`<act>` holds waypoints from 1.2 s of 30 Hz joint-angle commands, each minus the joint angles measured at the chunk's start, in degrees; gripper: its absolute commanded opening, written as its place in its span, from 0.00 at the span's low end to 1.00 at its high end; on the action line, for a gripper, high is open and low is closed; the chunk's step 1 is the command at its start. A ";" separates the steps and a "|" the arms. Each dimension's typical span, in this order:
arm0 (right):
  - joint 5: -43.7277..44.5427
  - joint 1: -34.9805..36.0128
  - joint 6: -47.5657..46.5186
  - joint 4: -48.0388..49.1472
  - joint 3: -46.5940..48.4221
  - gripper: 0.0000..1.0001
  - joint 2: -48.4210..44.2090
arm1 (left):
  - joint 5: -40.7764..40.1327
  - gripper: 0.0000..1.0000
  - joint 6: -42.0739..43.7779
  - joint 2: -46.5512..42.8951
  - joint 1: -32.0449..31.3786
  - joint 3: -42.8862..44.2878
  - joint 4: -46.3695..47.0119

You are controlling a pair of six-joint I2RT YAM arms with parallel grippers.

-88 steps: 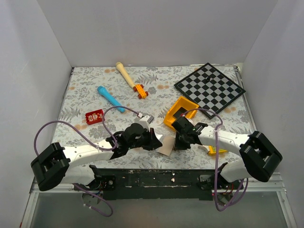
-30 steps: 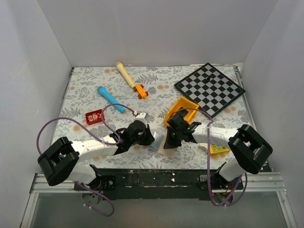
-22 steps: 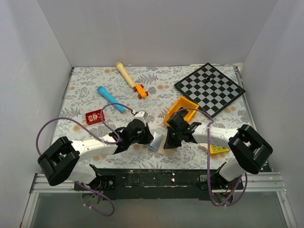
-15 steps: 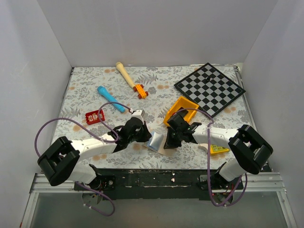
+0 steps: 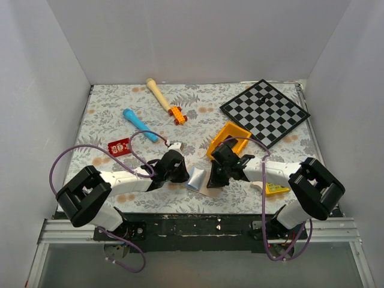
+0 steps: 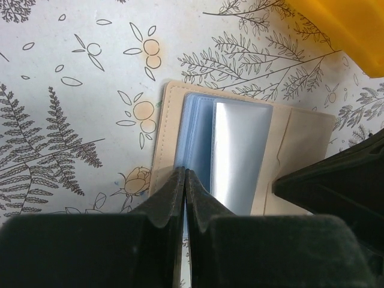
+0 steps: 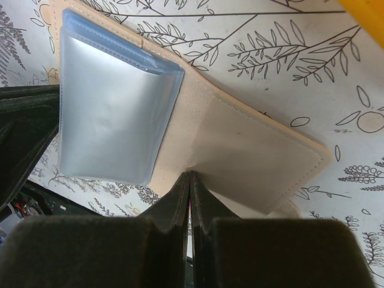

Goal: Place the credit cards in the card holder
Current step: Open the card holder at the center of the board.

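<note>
The tan card holder [image 5: 197, 178] lies spread open on the floral cloth between my two arms, its pale blue-grey plastic pockets [image 6: 240, 150] facing up. My left gripper [image 6: 185, 172] is shut with nothing in it, tips resting at the left edge of the pockets. My right gripper [image 7: 190, 175] is shut on the holder's tan flap [image 7: 252, 144], which puckers at the tips. A red credit card [image 5: 119, 146] with white markings lies flat on the cloth, well left of the holder, beyond the left arm.
A yellow-orange bin [image 5: 231, 139] stands just behind the right gripper. A chessboard [image 5: 264, 112] lies at the back right. A blue marker [image 5: 139, 125], a wooden stick [image 5: 159, 95] and an orange toy car [image 5: 177, 114] lie at the back. A flat yellow item [image 5: 276, 189] sits by the right arm.
My left gripper has drawn back to the left and down to the edge of the shiny pockets. The right gripper has kept its hold on the flap and moved to the left.
</note>
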 commanded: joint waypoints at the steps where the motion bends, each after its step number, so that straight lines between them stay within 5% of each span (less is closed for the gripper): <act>1: 2.36 0.38 0.00 -2.07 -2.19 0.07 0.95 | -2.62 0.00 0.15 -1.61 0.18 -0.06 -2.65; 16: 2.28 0.73 0.62 -1.81 -2.10 0.06 1.57 | -6.41 0.00 -0.12 -3.81 0.26 -1.46 -6.61; 36: 0.70 0.91 0.97 -0.06 -2.19 0.06 3.06 | 2.65 0.00 0.85 -0.56 -3.34 1.26 -0.02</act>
